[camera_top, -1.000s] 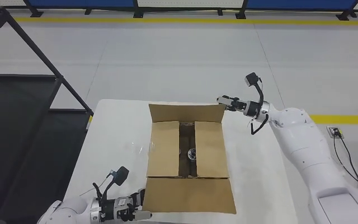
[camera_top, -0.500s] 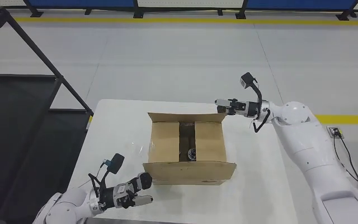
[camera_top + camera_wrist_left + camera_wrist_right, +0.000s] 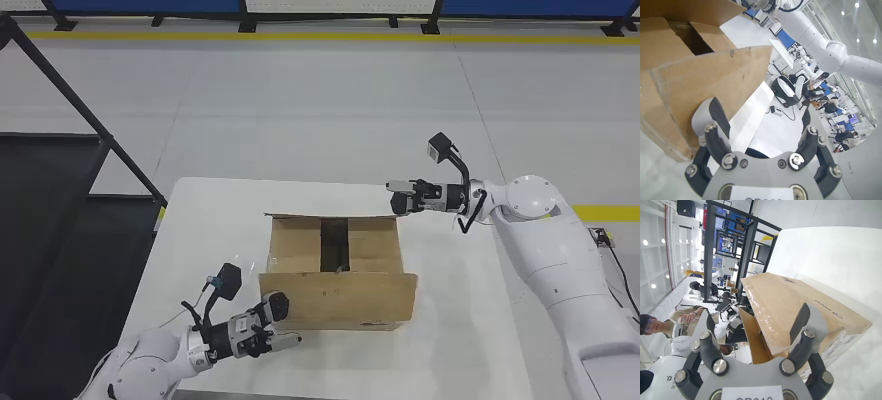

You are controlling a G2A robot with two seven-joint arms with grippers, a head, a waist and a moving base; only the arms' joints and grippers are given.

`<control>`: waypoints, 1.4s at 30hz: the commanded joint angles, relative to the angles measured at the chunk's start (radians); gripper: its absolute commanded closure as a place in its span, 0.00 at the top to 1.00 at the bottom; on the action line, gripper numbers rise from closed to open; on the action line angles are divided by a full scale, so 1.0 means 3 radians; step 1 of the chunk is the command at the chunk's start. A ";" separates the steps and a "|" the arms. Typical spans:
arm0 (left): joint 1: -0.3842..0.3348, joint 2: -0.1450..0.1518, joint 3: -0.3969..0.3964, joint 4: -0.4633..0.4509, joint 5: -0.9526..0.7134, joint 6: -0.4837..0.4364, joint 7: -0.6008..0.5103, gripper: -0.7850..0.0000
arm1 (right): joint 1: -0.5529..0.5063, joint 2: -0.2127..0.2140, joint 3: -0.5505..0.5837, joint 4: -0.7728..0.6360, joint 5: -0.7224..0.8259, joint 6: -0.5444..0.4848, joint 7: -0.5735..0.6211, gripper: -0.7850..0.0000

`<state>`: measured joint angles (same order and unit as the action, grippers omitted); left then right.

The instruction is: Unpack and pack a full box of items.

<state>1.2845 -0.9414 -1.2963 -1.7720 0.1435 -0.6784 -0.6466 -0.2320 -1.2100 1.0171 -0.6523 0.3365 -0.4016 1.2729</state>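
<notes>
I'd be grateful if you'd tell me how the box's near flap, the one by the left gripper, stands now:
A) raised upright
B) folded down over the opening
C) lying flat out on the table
A: the near flap stands upright beside the open left gripper, with the inner flaps showing uncovered behind it.

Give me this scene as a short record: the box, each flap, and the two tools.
box: cardboard, mid-way on the white table
near flap: standing up
left tool: open, by the near flap's outer face, at a corner
far flap: raised
right tool: open, by the far flap's outer face, at a corner
inner flaps: folded in, dark gap between them
</notes>
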 commanded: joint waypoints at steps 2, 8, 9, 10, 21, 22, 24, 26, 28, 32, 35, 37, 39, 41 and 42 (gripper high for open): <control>-0.0072 -0.0015 0.0063 0.0018 0.0052 0.0035 0.0043 1.00 | 0.0000 0.0000 0.0000 0.0000 -0.0001 0.0000 0.0000 1.00; -0.0199 -0.0051 0.0216 0.0076 0.0189 0.0247 0.0102 1.00 | -0.0112 0.0031 0.0031 -0.0228 0.0078 0.0526 0.0114 1.00; -0.0219 -0.0059 0.0243 0.0090 0.0216 0.0286 0.0130 1.00 | -0.0117 0.0037 0.0038 -0.0243 0.0109 0.0633 0.0181 1.00; -0.0243 -0.0067 0.0269 0.0100 0.0250 0.0315 0.0153 1.00 | -0.0120 0.0041 0.0039 -0.0249 0.0147 0.0765 0.0279 1.00; -0.0466 -0.0130 0.0485 0.0202 0.0362 0.0422 0.0196 1.00 | -0.0128 0.0055 0.0018 -0.0267 0.0164 0.1088 0.0429 1.00; -0.0474 -0.0132 0.0490 0.0206 0.0363 0.0423 0.0197 1.00 | -0.0128 0.0055 0.0018 -0.0267 0.0164 0.1088 0.0429 1.00; -0.0486 -0.0137 0.0499 0.0213 0.0358 0.0421 0.0200 1.00 | -0.0128 0.0055 0.0018 -0.0267 0.0164 0.1088 0.0429 1.00; -0.0497 -0.0141 0.0507 0.0219 0.0370 0.0427 0.0192 1.00 | -0.0128 0.0055 0.0018 -0.0267 0.0164 0.1088 0.0429 1.00; -0.0507 -0.0143 0.0510 0.0217 0.0414 0.0440 0.0185 1.00 | -0.0228 0.0055 -0.0005 -0.0375 0.0143 0.1124 0.0336 1.00; -0.0508 -0.0150 0.0520 0.0235 0.0421 0.0453 0.0194 1.00 | -0.0386 0.0078 -0.0001 -0.0538 0.0123 0.1221 0.0290 1.00; -0.0531 -0.0157 0.0531 0.0266 0.0404 0.0460 0.0184 1.00 | -0.0502 0.0099 0.0029 -0.0652 0.0151 0.1279 0.0281 1.00; -0.0558 -0.0164 0.0548 0.0289 0.0392 0.0470 0.0171 1.00 | -0.0570 0.0115 0.0057 -0.0723 0.0168 0.1324 0.0261 1.00; -0.0589 -0.0173 0.0572 0.0312 0.0389 0.0483 0.0166 1.00 | -0.0639 0.0132 0.0079 -0.0795 0.0159 0.1370 0.0218 1.00; -0.0622 -0.0182 0.0598 0.0329 0.0386 0.0491 0.0156 1.00 | -0.0707 0.0149 0.0107 -0.0858 0.0150 0.1413 0.0173 1.00; -0.0635 -0.0186 0.0610 0.0334 0.0382 0.0491 0.0155 1.00 | -0.0742 0.0159 0.0123 -0.0887 0.0140 0.1424 0.0145 1.00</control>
<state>1.0988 -0.9958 -1.1178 -1.6740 0.2592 -0.5314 -0.5994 -0.4430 -1.1656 1.0486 -0.9088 0.3817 0.0212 1.3254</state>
